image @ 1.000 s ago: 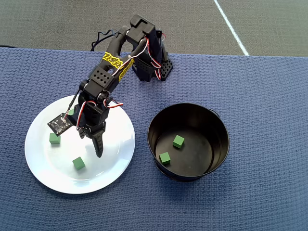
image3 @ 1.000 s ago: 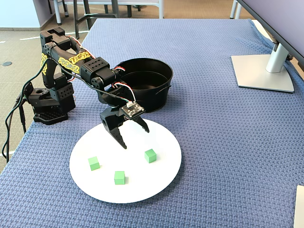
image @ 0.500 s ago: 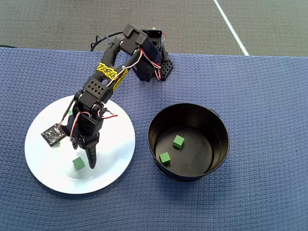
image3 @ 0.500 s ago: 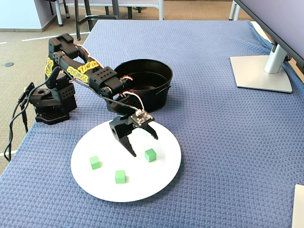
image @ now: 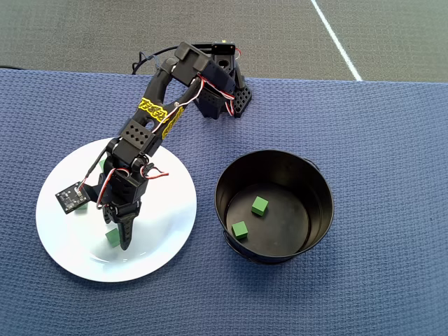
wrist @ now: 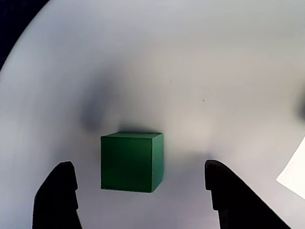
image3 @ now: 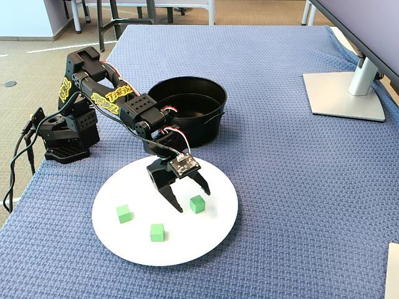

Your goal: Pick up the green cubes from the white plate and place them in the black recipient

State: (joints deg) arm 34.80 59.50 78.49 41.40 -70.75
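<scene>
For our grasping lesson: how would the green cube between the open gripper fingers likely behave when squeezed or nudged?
The cube looks stiff with flat faces, so it should probably grip squarely and not roll. On the glossy white plate it may slide if one finger touches first.

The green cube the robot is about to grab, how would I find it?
Find the white plate in front of the black pot. Three green cubes lie on it. Pick the green cube between the open fingers of the gripper; the other two lie apart from it.
</scene>
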